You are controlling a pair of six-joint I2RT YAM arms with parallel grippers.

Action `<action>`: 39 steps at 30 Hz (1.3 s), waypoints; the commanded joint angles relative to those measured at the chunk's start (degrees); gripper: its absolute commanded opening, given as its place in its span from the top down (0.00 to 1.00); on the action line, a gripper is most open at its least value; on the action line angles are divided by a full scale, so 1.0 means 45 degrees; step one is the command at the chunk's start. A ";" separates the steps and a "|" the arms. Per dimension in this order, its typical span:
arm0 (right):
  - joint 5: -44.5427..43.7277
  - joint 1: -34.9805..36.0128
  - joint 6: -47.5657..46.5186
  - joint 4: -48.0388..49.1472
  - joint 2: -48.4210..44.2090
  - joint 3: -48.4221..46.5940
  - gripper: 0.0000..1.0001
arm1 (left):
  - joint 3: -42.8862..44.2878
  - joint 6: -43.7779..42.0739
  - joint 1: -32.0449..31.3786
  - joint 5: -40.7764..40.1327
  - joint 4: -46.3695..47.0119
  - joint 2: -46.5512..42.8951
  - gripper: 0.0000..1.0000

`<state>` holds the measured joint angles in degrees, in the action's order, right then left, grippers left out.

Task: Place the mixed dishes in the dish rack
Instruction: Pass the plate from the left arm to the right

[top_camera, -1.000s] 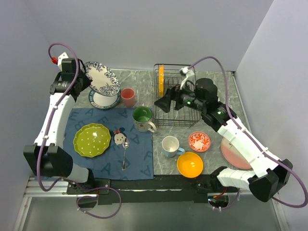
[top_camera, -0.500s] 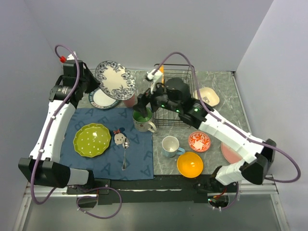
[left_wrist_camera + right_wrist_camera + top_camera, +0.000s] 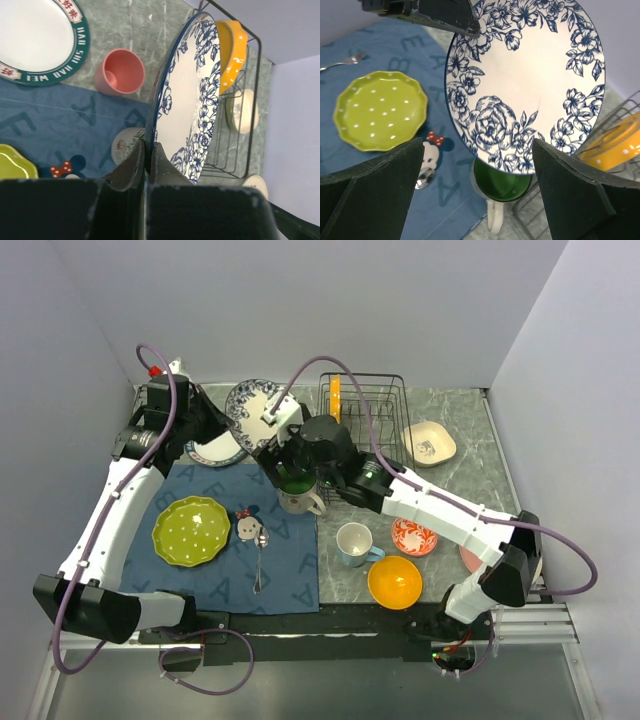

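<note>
My left gripper (image 3: 148,150) is shut on the rim of a blue floral plate (image 3: 190,100), which hangs on edge in the air left of the black wire dish rack (image 3: 368,430). An orange plate (image 3: 335,398) stands in a slot of the rack. My right gripper (image 3: 477,150) is open just below the floral plate (image 3: 525,80), both fingers still in front of its patterned face without touching, above a green-lined mug (image 3: 502,187). In the top view the floral plate (image 3: 252,405) sits between my left gripper (image 3: 215,422) and my right gripper (image 3: 280,445).
On the blue mat (image 3: 230,560) lie a lime-green plate (image 3: 190,530) and a spoon (image 3: 259,550). A pink cup (image 3: 120,72) and a green-rimmed white plate (image 3: 35,40) sit behind. A white mug (image 3: 353,543), red-patterned dish (image 3: 413,534), orange bowl (image 3: 394,581) and cream bowl (image 3: 428,443) stand to the right.
My left arm has carried the floral plate rightwards, towards the rack. My right arm has swung left from the rack to just under the plate, jaws still open.
</note>
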<state>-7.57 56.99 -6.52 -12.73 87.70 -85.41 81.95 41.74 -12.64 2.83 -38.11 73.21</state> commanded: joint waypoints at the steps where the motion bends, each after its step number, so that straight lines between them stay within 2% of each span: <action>1: -0.1753 0.0459 -0.1107 0.0778 0.0450 -0.0883 0.04 | 0.0402 0.1311 -0.0100 0.0504 0.2219 -0.0937 0.99; 14: -0.3823 0.1944 -0.2905 0.2007 0.2326 -0.1568 0.09 | 0.0401 0.1682 -0.0237 0.0367 0.2024 -0.0937 0.99; 21: -0.6340 0.1984 -0.3686 0.4156 0.3186 -0.1138 0.12 | 0.0615 0.1527 -0.0257 0.0563 0.1751 -0.0957 0.99; 39: -0.7575 0.1945 -0.4273 0.5542 0.3695 -0.0084 0.25 | 0.0812 0.1565 -0.0257 0.0425 0.1593 -0.0858 0.99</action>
<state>-38.24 65.95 -24.84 7.18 104.64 -87.24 81.76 45.95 -13.58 2.96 -38.87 72.49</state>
